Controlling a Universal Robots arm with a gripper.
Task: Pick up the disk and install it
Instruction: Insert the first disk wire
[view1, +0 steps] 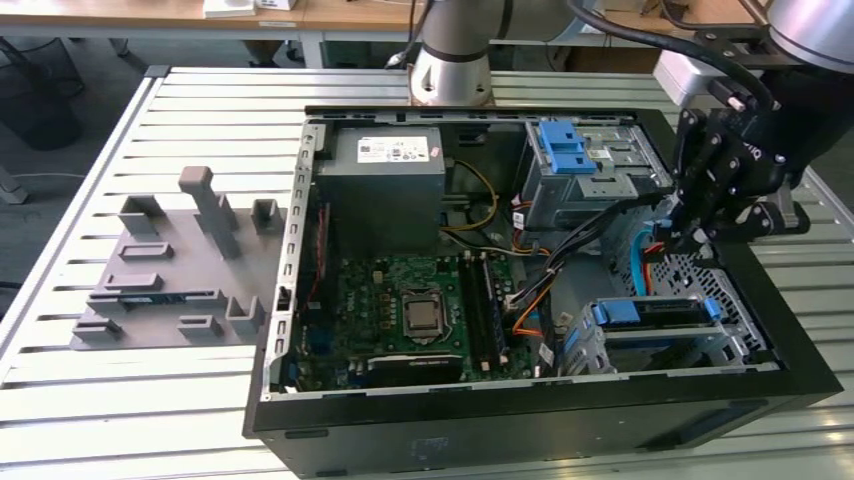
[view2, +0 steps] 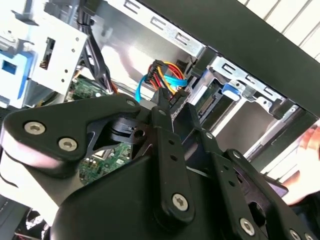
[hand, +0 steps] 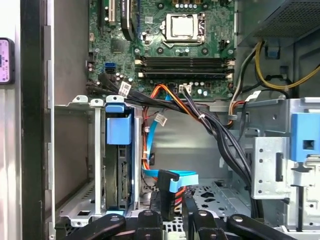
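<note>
The tool hangs inside the open computer case at the exterior view's right, its fingers nearly closed around a black cable connector on a light-blue cable. The disk sits in the drive cage just beside it. Bundled cables run close by, with the blue-latched bay and power supply further back.
</note>
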